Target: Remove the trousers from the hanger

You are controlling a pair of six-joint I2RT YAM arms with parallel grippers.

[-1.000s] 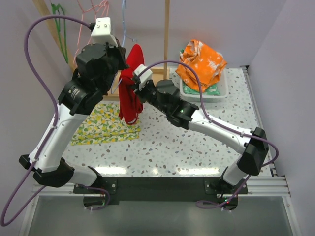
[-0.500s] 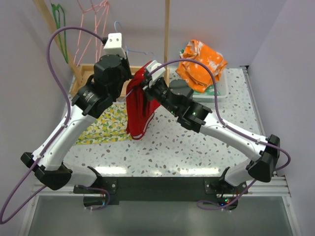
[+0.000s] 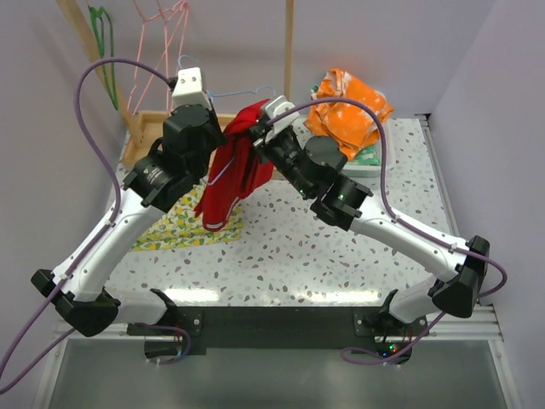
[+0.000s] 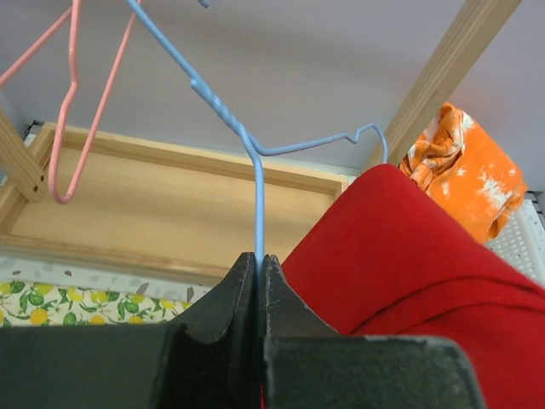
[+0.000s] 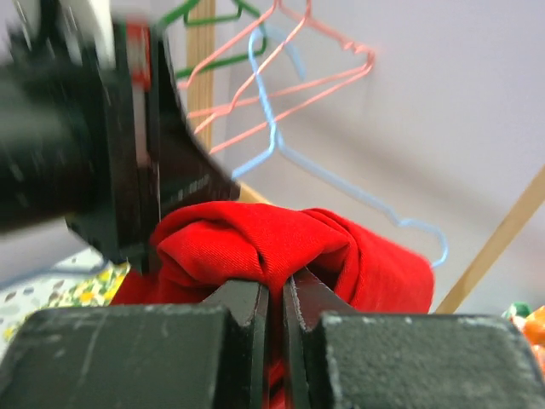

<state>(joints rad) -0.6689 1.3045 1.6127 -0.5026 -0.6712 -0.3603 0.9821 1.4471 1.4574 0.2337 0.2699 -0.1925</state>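
Observation:
The red trousers (image 3: 232,175) hang over a blue wire hanger (image 3: 240,90) held above the table; the pale hem stripe shows at the bottom. My left gripper (image 4: 259,260) is shut on the blue hanger (image 4: 258,183), with the red trousers (image 4: 409,247) just right of it. My right gripper (image 5: 276,290) is shut on a fold of the red trousers (image 5: 272,243), with the hanger's arm (image 5: 358,196) behind. The orange trousers (image 3: 347,111) lie in a white bin, with the green ones (image 3: 364,156) partly under them.
A white bin (image 3: 385,153) stands at the back right. A yellow lemon-print cloth (image 3: 179,223) lies flat on the left. A wooden rack (image 3: 289,51) at the back carries pink (image 3: 162,34) and green (image 3: 104,43) hangers over a wooden tray (image 4: 153,204).
The left arm has moved down and the right arm up, tilting the hanger and red trousers. The trousers now spread wider and hang tilted between the two grippers.

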